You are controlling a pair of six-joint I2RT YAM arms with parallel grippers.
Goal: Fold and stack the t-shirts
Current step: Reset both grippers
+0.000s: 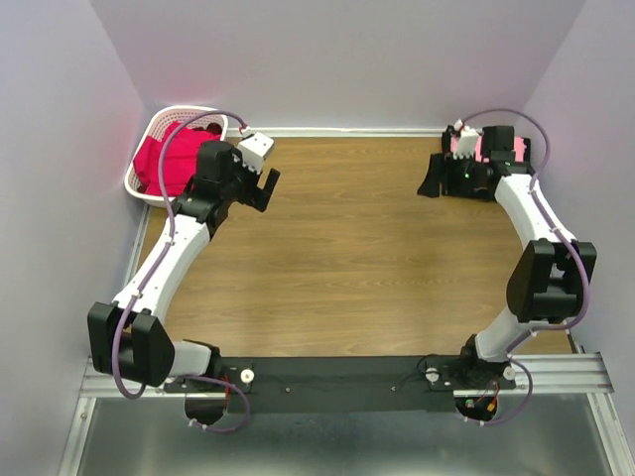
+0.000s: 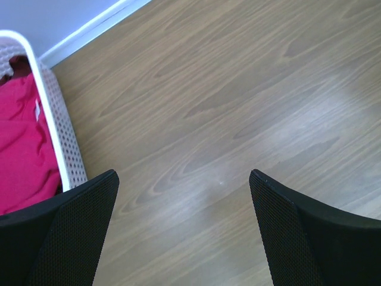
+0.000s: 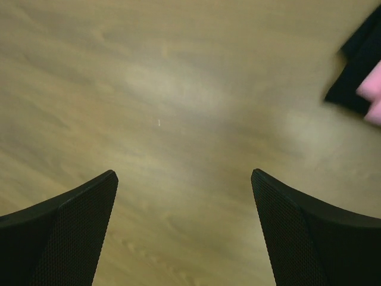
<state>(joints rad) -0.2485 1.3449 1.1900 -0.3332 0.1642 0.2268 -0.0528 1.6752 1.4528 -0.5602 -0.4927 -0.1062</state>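
Deep magenta-red t-shirts [image 1: 167,164] lie bunched in the white slotted basket [image 1: 177,111] at the back left; in the left wrist view the red fabric [image 2: 21,149] shows behind the basket's rim [image 2: 52,113]. Just right of the basket, my left gripper [image 1: 266,188] [image 2: 183,174] hangs open over bare wood. A light salmon-pink t-shirt [image 1: 467,148] [image 3: 372,95] rests on a black one [image 3: 357,65] at the back right, largely hidden by my right arm. My right gripper [image 1: 433,177] [image 3: 184,173] is open and empty just left of that pile.
The wooden table [image 1: 347,258] is boxed in by pale walls on the left, back and right. Both arm bases sit on a black rail [image 1: 337,382] at the near edge.
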